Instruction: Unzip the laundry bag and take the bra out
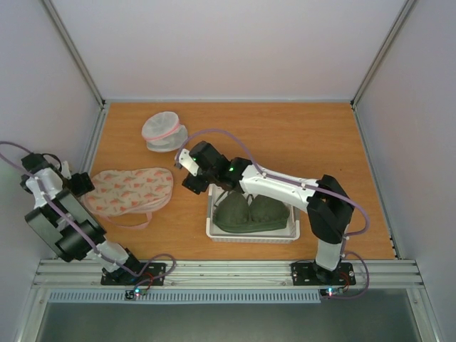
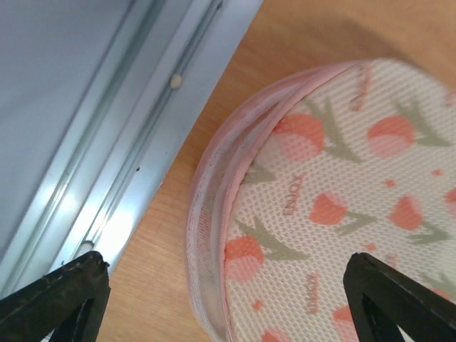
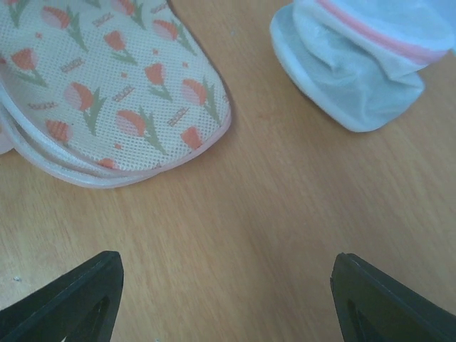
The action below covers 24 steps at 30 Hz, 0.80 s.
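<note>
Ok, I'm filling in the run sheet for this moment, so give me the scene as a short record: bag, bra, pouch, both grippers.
Laundry bag: cream two-lobed mesh bag with pink-and-green tulip print, flat on the wooden table
Bra: dark olive padded bra, in the white plastic basket, outside the bag
Pouch: round white mesh pouch with pink rim, behind the bag, not touching it
Left gripper: open, straddling the bag's left end rim
Right gripper: open, over bare wood between bag and pouch

I found the laundry bag [image 1: 132, 189], cream with pink-and-green print, lying flat on the surface [image 1: 285, 142]. The olive bra [image 1: 251, 212] sat cups-up in the white basket [image 1: 249, 237].
</note>
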Tool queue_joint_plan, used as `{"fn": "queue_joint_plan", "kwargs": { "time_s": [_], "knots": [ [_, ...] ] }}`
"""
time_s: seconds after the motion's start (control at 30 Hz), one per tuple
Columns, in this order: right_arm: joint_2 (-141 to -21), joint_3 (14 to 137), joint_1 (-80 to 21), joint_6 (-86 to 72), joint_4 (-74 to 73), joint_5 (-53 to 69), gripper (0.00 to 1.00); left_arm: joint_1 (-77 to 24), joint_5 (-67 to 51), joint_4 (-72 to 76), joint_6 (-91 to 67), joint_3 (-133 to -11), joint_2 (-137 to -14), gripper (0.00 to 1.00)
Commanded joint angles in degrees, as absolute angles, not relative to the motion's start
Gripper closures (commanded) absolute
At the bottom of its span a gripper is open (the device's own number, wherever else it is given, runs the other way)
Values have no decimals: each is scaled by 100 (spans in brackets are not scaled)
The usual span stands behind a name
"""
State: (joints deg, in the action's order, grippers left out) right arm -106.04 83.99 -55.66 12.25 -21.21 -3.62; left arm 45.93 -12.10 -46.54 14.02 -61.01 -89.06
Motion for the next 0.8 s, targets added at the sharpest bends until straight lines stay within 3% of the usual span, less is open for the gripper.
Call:
{"fn": "queue_joint_plan", "kwargs": {
  "time_s": [0.0, 0.17, 0.27, 0.5, 0.77],
  "knots": [
    [-10099, 8222, -5581, 1243, -1625, -565, 18, 4393, -1516, -4704, 1533, -6339, -8276, 8],
    [-10061, 8218, -5577, 1226, -1660, -626, 17, 3465, -1679, -5174, 2042, -6678, -8047, 4],
    [-9965, 8171, -5572, 1192, -1636, -749, 2, 3039, -1849, -5263, 2029, -6899, -8022, 1],
    [-9651, 8042, -5298, 857, -1743, -1374, 2, 1795, -1802, -5577, 1869, -7522, -8244, 1],
    [-8556, 6996, -4011, 206, -1888, -1595, 2, 469, -1980, -5810, 1693, -7740, -8318, 1]
  ]
}}
